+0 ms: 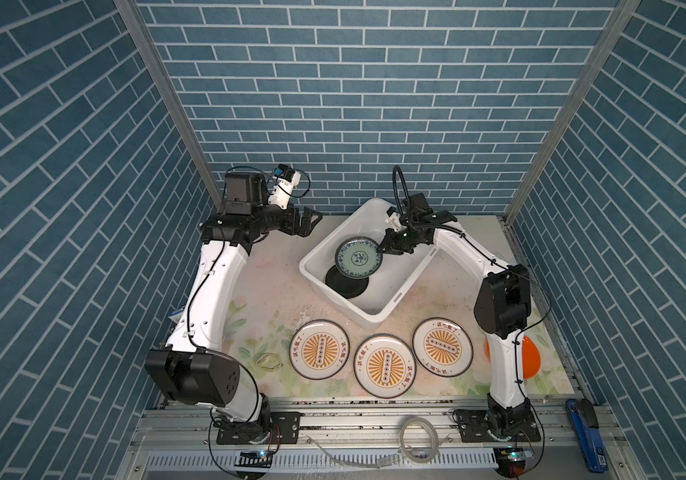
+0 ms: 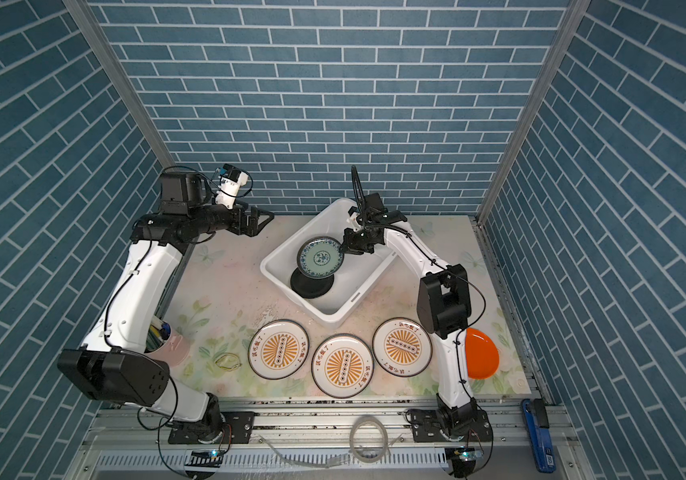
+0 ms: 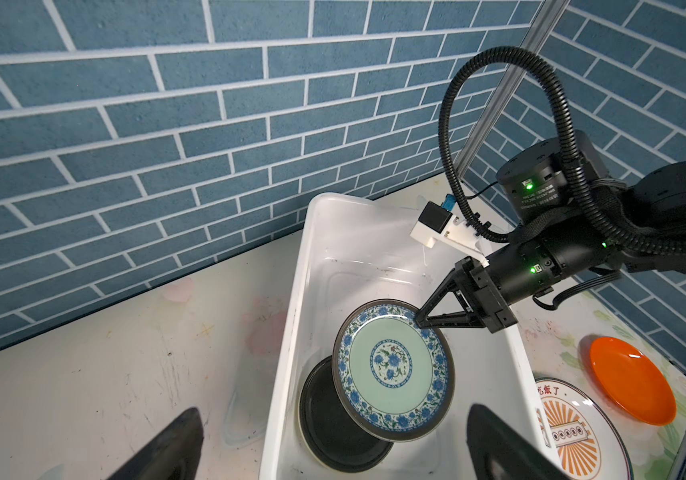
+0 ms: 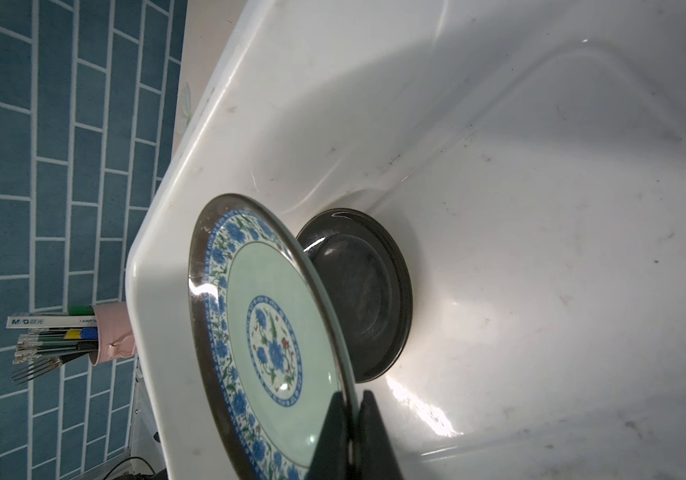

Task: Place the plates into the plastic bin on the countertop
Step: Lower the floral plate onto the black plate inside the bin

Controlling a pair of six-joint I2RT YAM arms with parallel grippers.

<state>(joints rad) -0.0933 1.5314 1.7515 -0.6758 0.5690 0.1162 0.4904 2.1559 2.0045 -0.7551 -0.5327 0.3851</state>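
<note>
One plate in hand: the teal-patterned plate (image 1: 359, 262), pinched at its rim by the right gripper (image 1: 383, 250), hangs over the plastic bin (image 1: 320, 249), not yet set down.
Handling: looks rigid, glossy and likely slippery; a thin edge grip could let it swing or slide, and it may chip if dropped.
Where to hold: the dark rim, as now; in the right wrist view the jaws straddle the plate's edge (image 4: 275, 332).
Relative to gripper: the plate juts out from the fingertips, tilted, partly above the black plate (image 1: 347, 282) lying on the bin floor.
Left gripper (image 1: 306, 220): jaws wide apart, holding nothing, well apart from the bin.
Left to do: three sunburst plates (image 1: 385, 365) and an orange plate (image 2: 482, 353) wait on the countertop (image 1: 266, 291).
</note>
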